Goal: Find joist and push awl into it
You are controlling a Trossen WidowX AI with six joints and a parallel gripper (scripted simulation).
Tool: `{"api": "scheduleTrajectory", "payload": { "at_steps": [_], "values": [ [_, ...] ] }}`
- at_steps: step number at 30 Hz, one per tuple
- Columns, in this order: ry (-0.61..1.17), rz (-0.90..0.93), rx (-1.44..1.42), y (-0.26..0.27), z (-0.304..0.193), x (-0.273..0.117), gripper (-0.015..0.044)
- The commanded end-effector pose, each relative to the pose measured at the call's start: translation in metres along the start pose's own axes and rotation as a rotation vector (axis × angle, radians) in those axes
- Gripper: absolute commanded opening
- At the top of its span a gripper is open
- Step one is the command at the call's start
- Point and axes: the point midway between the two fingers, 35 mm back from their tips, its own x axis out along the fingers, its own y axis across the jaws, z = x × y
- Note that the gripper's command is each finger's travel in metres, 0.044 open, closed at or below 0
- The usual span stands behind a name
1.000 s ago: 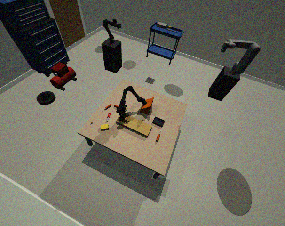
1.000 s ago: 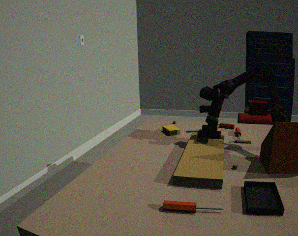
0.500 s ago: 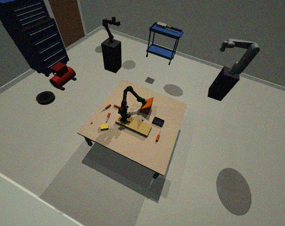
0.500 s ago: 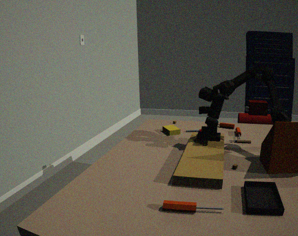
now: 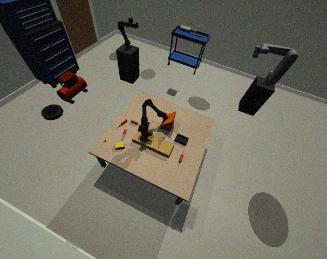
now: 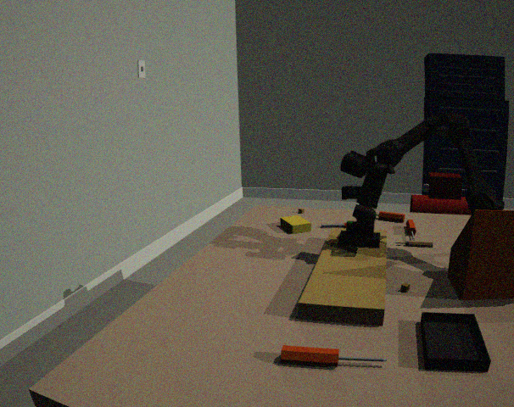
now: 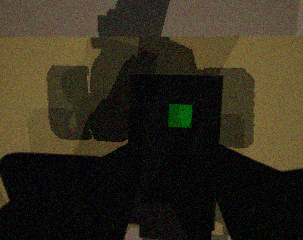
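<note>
My gripper [image 5: 144, 137] [image 6: 358, 240] [image 7: 173, 142] is shut on the black stud finder [image 7: 151, 95]. It holds it low over or on the left part of the yellow floor panel [image 5: 163, 148] [image 6: 344, 293] [image 7: 276, 100], as the top view shows it; contact is hard to tell. A green light [image 7: 180, 116] glows on the stud finder. The black tray [image 5: 180, 142] [image 6: 456, 364] is empty. An orange-handled tool with a thin shaft [image 5: 181, 157] [image 6: 310, 354] lies near the tray. Which tool is the awl is not clear.
Two more orange-handled tools [image 5: 124, 122] [image 5: 134, 122] and a red-handled tool [image 5: 123, 135] lie left of the panel. A yellow block [image 5: 119, 145] [image 6: 294, 224] is near them. An orange wedge-shaped box [image 5: 169, 118] [image 6: 498, 253] stands behind the panel. A small cube [image 5: 163, 137] [image 6: 405, 287] lies beside the panel.
</note>
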Motion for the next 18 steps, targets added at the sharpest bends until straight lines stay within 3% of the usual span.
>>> {"api": "scheduleTrajectory", "payload": {
  "at_steps": [1, 18],
  "values": [
    [0.005, -0.001, -0.003, 0.013, -0.001, 0.001, 0.0000],
    [0.005, 0.001, -0.003, 0.055, -0.002, 0.001, 0.0000]
  ]
}}
